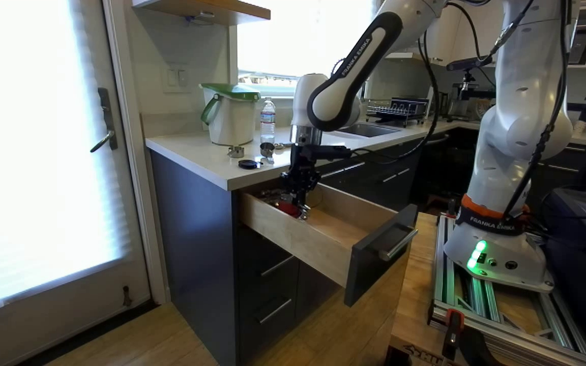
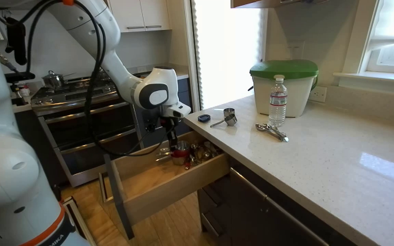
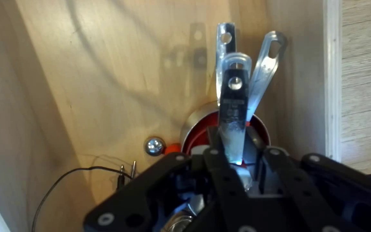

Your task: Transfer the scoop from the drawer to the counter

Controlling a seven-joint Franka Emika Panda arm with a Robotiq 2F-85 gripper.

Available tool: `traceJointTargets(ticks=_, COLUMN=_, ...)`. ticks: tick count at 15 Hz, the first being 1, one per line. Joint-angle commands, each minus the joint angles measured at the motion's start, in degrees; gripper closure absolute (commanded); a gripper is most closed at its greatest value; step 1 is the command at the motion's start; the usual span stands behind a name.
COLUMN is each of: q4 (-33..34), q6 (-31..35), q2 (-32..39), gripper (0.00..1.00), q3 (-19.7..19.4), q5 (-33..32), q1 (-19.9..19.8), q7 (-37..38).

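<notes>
Drawer [image 1: 298, 241] open, lower middle of exterior view: access done. Presumed scoop [image 3: 233, 109] lies in drawer, metal handle pointing up frame, just right of middle in wrist view; bowl hard to make out. Gripper [image 3: 234, 137] has handle between its fingers; cannot tell whether clamped. Metal cups [image 2: 231, 120] sit on counter [image 2: 306, 164], right of centre, but this scoop not yet transferred. Remaining, by judgement: lift, carry across, set down, release.
</notes>
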Motion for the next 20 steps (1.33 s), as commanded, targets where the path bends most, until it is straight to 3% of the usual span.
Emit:
traceJointTargets(ticks=1, q4=-2.0, q6=-1.9, q2=-3.7, gripper=0.95, q3=-1.1, q5=-3.6, q1=0.3, q7=3.2)
traceJointTargets(ticks=10, q4=-3.1, q6=-4.3, q2=-7.8, gripper=0.95, q3=-0.8, q5=-5.6, q1=-0.7, q7=5.0)
traceJointTargets(ticks=17, q4=-1.5, q6=-20.8, q2=-19.3, gripper=0.95, q3=-0.3, q5=-14.2, q1=-4.9, q7=10.8)
traceJointTargets(ticks=20, q4=1.2, q6=-26.1, q2=-22.9, gripper=0.95, q3=0.2, q5=-16.3, q1=-6.6, q7=9.6)
